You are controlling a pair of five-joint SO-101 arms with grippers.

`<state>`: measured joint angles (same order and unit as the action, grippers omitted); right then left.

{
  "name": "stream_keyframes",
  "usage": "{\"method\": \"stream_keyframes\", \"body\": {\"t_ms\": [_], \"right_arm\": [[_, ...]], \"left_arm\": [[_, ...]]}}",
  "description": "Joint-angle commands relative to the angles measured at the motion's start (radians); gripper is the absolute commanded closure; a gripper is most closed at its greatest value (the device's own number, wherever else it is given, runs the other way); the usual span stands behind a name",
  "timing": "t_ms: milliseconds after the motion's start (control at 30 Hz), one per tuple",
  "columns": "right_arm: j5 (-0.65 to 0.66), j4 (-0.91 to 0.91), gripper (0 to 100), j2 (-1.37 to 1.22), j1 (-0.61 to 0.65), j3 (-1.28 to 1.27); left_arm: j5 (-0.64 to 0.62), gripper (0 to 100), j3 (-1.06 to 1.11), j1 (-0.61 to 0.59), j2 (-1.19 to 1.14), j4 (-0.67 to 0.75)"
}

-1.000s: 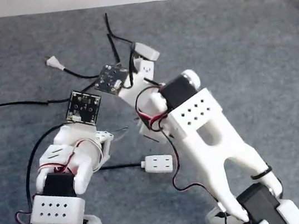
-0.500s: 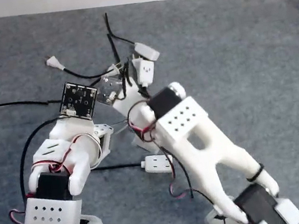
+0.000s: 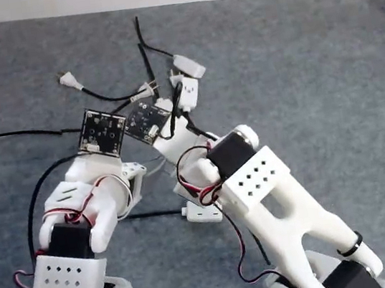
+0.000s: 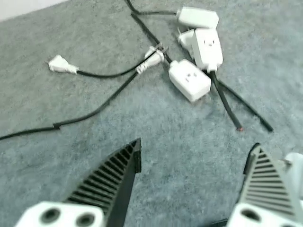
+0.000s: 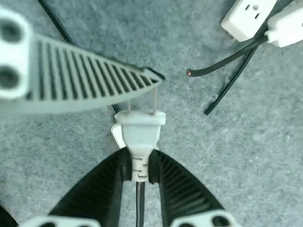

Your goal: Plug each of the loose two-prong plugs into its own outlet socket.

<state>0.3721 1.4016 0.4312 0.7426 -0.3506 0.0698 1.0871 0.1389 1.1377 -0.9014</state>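
My right gripper (image 5: 139, 156) is shut on a white two-prong plug (image 5: 139, 130), whose prongs point away from the wrist over the grey carpet. A striped finger (image 5: 80, 80) of the other arm lies close across that view. My left gripper (image 4: 196, 144) hangs open above bare carpet with nothing between its fingers. Ahead of it lie two white outlet sockets (image 4: 189, 80) (image 4: 208, 45), a third white block (image 4: 199, 16), and three loose plugs (image 4: 151, 56) (image 4: 59, 66). In the high view both wrists hover mid-table, just short of the sockets (image 3: 185, 94) and a loose plug (image 3: 142, 90).
Another white socket (image 3: 202, 211) on a black cable lies near the right arm (image 3: 255, 178), partly under it. Black cables (image 3: 24, 133) cross the carpet at the far left. A cut cable end (image 5: 189, 73) lies beside the held plug.
The right arm swung left toward the sockets, then drew back toward its base, uncovering a loose plug. The left wrist shifted slightly left.
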Motion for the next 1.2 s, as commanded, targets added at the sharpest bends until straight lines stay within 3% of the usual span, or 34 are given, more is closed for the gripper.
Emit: {"method": "stream_keyframes", "body": {"t_ms": [0, 367, 967, 1033, 1167], "right_arm": [[-0.012, -0.002, 99.2, 0.054, 0.01, 0.021], [-0.012, 0.024, 99.2, 0.05, -0.028, 0.093], [-0.003, 0.054, 99.2, 0.041, -0.058, 0.225], [0.011, 0.056, 99.2, 0.041, -0.064, 0.194], [0.063, 0.084, 99.2, 0.041, -0.065, 0.101]], "left_arm": [[-0.003, 64, 0.047, 0.038, 0.005, 0.029], [-0.002, 64, 0.116, 0.093, 0.005, 0.046], [0.0, 64, 0.116, 0.087, 0.01, 0.044], [0.002, 64, 0.108, 0.039, 0.015, 0.044], [-0.002, 64, 0.082, -0.194, 0.013, 0.089]]}}
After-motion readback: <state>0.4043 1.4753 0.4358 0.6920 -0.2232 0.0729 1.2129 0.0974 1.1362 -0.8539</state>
